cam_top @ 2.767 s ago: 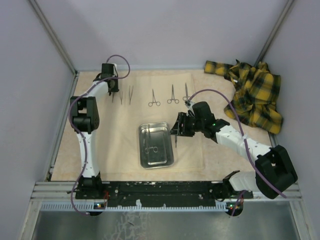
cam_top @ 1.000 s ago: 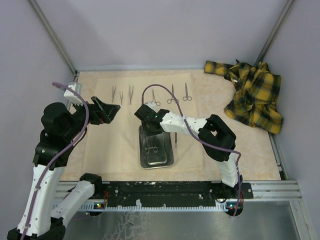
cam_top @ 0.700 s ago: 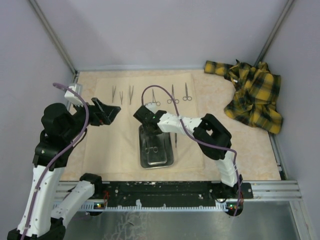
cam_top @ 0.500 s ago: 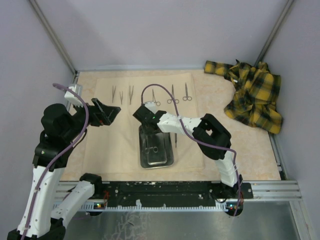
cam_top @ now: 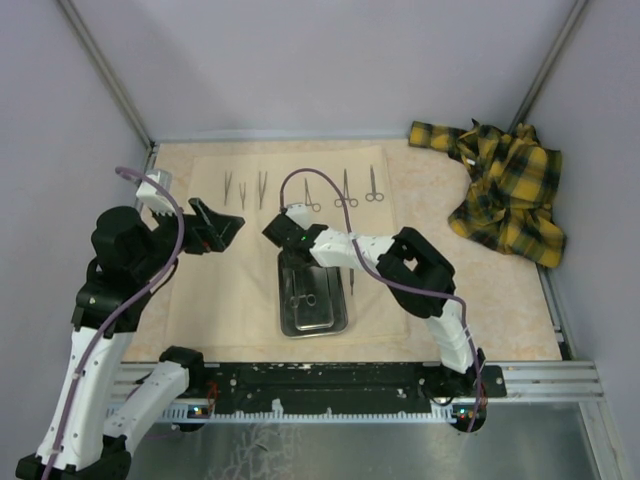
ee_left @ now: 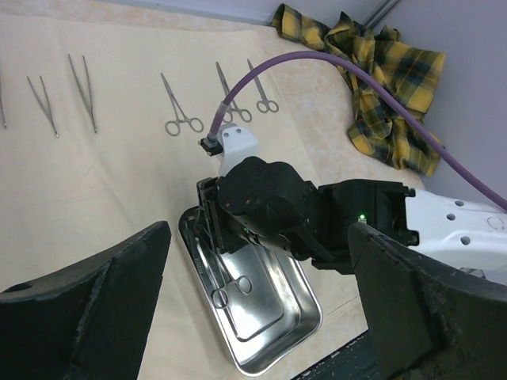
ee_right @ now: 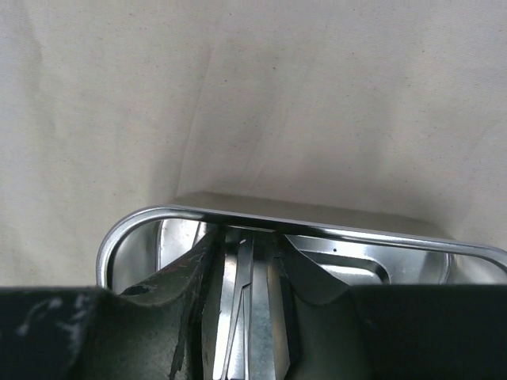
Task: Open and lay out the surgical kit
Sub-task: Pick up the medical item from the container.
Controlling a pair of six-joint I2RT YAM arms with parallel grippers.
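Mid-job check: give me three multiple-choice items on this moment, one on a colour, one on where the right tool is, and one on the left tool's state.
1. What colours is the crumpled cloth at the far right corner?
A. Red and white
B. Plain blue
C. Yellow and black

2. Where is the right tool?
A. Over that cloth
B. At the far end of the steel tray
C. Down by the arm bases

3. How is the left tool?
A. Open, holding nothing
B. Shut, holding nothing
C. Shut on the tray's rim

Answers:
1 C: the plaid shows yellow and black in the top and left wrist views.
2 B: the right wrist view shows its fingers dipping just inside the tray's far rim.
3 A: its fingers stand wide apart with nothing between them.
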